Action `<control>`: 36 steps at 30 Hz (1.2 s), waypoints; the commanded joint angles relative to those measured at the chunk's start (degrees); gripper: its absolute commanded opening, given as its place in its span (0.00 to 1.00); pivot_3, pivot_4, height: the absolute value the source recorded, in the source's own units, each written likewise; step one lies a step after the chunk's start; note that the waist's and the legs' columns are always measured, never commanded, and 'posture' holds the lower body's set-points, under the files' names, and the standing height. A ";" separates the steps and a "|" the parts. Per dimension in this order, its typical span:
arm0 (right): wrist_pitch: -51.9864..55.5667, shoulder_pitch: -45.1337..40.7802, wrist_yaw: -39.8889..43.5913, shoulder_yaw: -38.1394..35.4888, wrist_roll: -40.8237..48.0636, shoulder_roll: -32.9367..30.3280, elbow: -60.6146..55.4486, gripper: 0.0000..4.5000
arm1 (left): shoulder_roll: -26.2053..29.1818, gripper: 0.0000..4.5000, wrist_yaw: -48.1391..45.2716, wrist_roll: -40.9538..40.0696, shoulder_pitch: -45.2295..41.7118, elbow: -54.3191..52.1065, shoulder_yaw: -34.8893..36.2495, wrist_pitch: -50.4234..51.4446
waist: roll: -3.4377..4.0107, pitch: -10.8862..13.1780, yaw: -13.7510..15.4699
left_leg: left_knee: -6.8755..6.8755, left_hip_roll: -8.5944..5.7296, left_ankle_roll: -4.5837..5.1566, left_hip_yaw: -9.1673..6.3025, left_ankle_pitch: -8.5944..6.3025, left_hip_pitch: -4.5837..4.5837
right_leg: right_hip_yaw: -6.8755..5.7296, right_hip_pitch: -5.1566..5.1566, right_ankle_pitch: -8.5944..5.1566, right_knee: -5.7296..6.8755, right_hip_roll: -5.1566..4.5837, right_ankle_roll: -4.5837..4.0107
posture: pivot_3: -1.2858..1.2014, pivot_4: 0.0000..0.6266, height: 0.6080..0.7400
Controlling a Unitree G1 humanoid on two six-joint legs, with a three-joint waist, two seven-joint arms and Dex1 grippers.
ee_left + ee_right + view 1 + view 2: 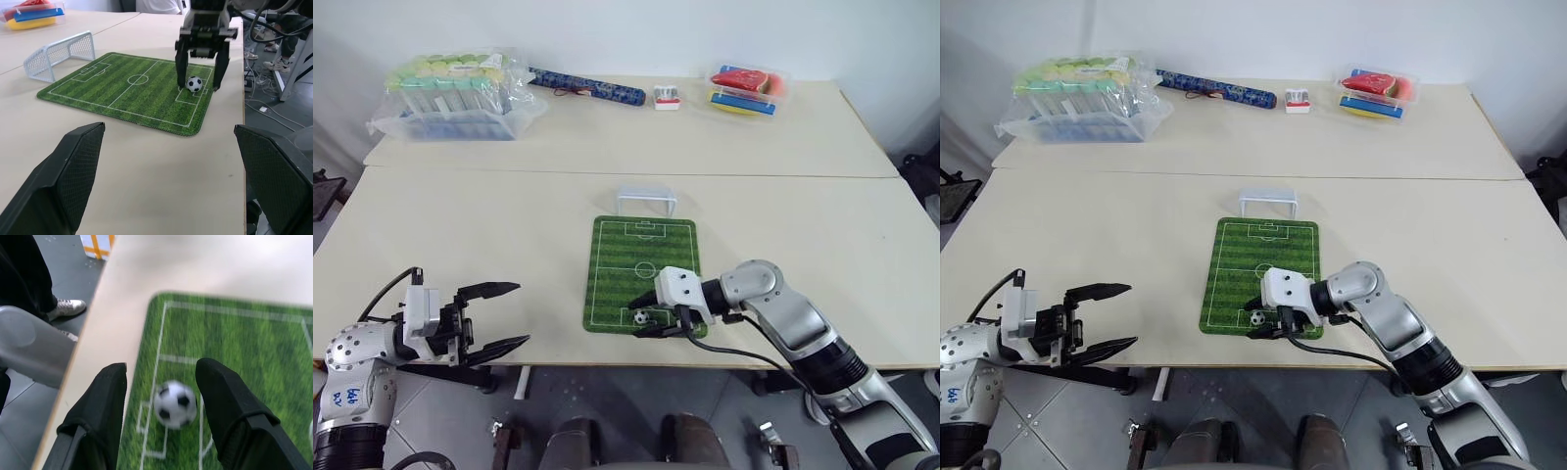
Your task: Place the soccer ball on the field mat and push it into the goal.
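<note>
Soccer ball [194,84] between right claw [199,87] fingers

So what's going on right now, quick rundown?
Right gripper open, straddling soccer ball on field mat. Left gripper open, idle. Path to goal clear.

The field mat [644,262] is unobstructed between the soccer ball [639,317] and the goal [646,201]. The right gripper [653,323] straddles the ball at the mat's near edge, fingers apart. Bare table [489,225] lies beside the mat. The left gripper [499,316] hangs well clear.
</note>
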 commanded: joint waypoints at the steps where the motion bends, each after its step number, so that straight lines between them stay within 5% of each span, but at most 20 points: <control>1: 2.28 -3.36 -0.51 -3.36 2.04 -0.43 -5.42 0.54 | 0.76 1.00 -0.59 -0.22 -0.74 0.03 0.31 -0.24 | 0.00 0.00 0.01 | 0.00 0.00 0.00 0.01 0.00 0.00 | 0.01 -0.01 0.00 0.00 0.00 0.00 | 0.52 0.24 1.00; 5: 6.02 -1.85 -0.11 -4.02 4.09 -2.08 -11.32 0.41 | 0.78 1.00 -1.08 -0.35 -1.06 0.37 0.21 0.05 | 0.00 0.00 0.12 | -0.01 0.00 0.00 -0.02 0.00 0.00 | 0.00 0.00 0.00 0.01 0.00 0.00 | 0.52 0.24 1.00; 11: 5.36 6.32 1.08 -1.85 3.72 -5.80 -15.33 0.01 | 1.06 1.00 -2.73 -1.33 -0.23 -0.13 0.63 1.28 | -0.02 0.00 0.28 | -0.07 -0.08 0.00 -0.10 -0.03 -0.01 | -0.05 0.06 0.00 -0.06 -0.02 0.00 | 0.52 0.24 1.00; 18: 3.46 7.05 -0.79 -0.41 1.25 -3.93 -11.09 0.01 | 1.71 1.00 -3.82 -1.17 1.05 -0.30 1.30 1.84 | -0.03 0.00 -0.07 | -0.07 0.03 -0.04 0.02 -0.01 0.06 | -0.05 0.04 0.00 -0.06 0.03 0.00 | 0.52 0.24 1.00; 25: -3.68 0.53 -4.24 -0.23 -3.24 2.66 4.95 0.01 | 1.80 1.00 -3.22 -0.74 -0.70 -0.14 0.94 2.02 | -0.03 0.00 -0.06 | -0.05 0.01 -0.03 0.04 -0.01 0.05 | -0.03 0.03 0.00 -0.05 0.01 0.00 | 0.52 0.24 1.00; 31: -13.41 -16.39 -17.22 -8.40 -7.52 6.30 29.12 0.01 | 2.04 1.00 -3.00 0.54 -5.01 3.37 0.44 0.92 | 0.03 0.05 -0.25 | 0.02 -0.01 -0.04 0.08 0.00 0.03 | 0.00 0.01 0.00 -0.01 0.01 0.00 | 0.52 0.24 1.00; 36: -17.14 -24.33 -18.07 -13.73 -6.04 6.56 34.92 0.01 | 1.79 1.00 -2.85 1.50 -8.06 6.37 -0.13 -0.15 | 0.03 0.05 -0.35 | -0.20 0.02 -0.07 0.06 0.01 -0.04 | -0.03 -0.31 0.00 0.22 0.03 0.00 | 0.52 0.24 1.00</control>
